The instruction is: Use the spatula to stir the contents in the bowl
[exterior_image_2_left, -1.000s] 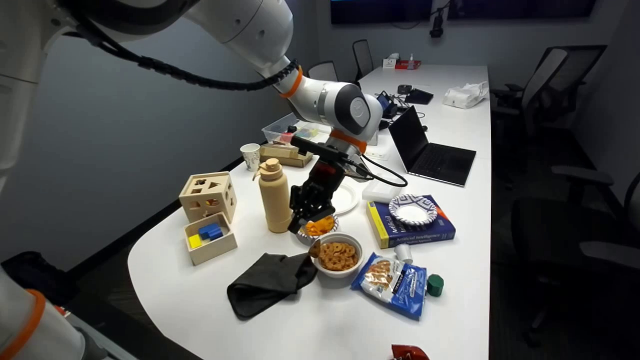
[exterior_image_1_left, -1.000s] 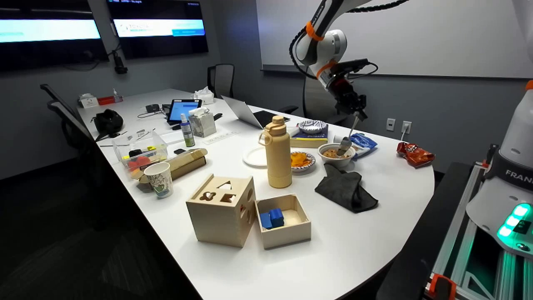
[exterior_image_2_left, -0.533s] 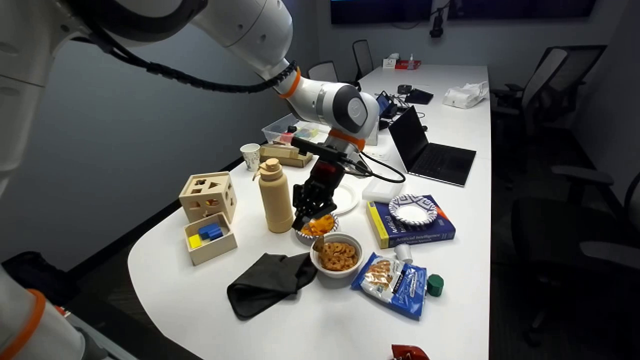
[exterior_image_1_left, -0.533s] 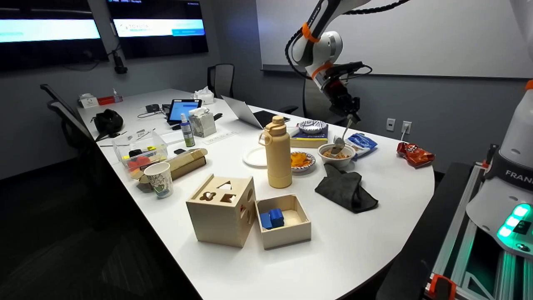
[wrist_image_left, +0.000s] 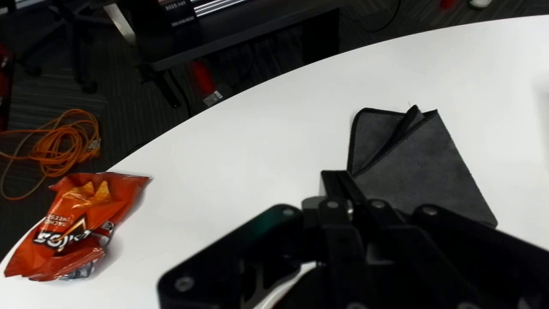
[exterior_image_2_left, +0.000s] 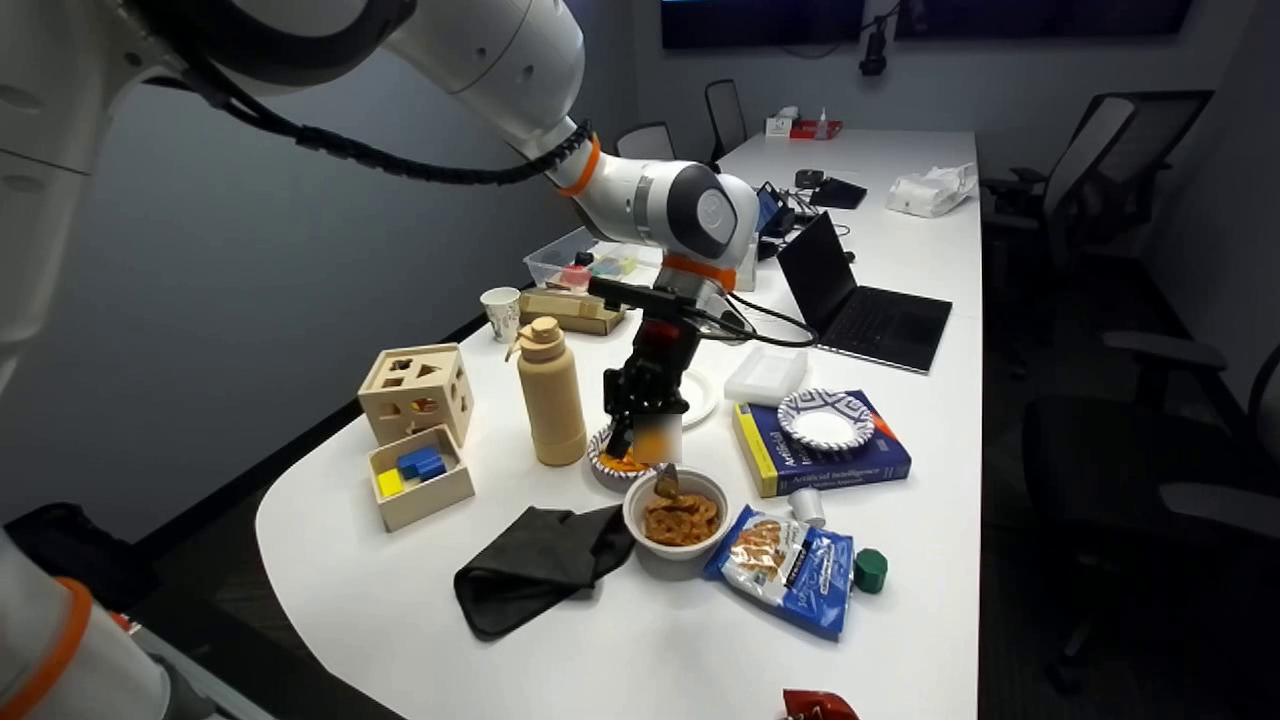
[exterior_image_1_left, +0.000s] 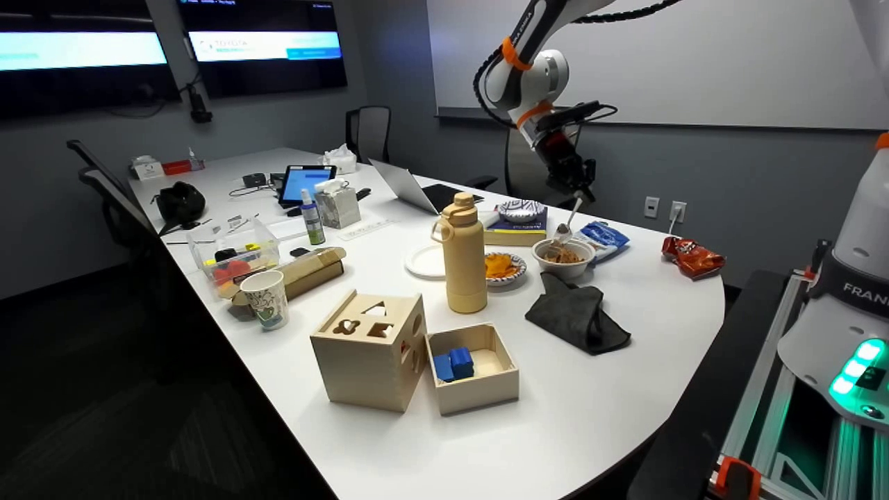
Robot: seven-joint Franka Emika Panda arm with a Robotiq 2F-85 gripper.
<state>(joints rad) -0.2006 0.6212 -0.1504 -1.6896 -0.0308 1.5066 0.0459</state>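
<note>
My gripper (exterior_image_1_left: 585,194) is above the bowl, tilted, its fingers closed together on the handle of the spatula. The spatula (exterior_image_1_left: 563,232) slants down from the fingers, its blade low inside the bowl at one edge; the blade also shows in an exterior view (exterior_image_2_left: 667,483). The bowl (exterior_image_1_left: 566,271) is small, round and whitish, with brown ring-like pieces inside; it also shows in an exterior view (exterior_image_2_left: 672,549). In the wrist view the gripper (wrist_image_left: 338,174) looks shut with a metallic glint between the fingers; the spatula's blade is hidden there.
A dish of orange chips (exterior_image_2_left: 615,478) and a yellow bottle (exterior_image_1_left: 467,278) stand beside the bowl. A black cloth (exterior_image_2_left: 540,570), a blue snack bag (exterior_image_2_left: 785,570) and a book with a paper bowl on it (exterior_image_2_left: 830,465) lie close around. A red chip bag (wrist_image_left: 73,236) lies near the table edge.
My gripper has moved with the spatula across the bowl, leftward in one exterior view and rightward in another. The brown pieces have shifted and the bowl has slid very slightly.
</note>
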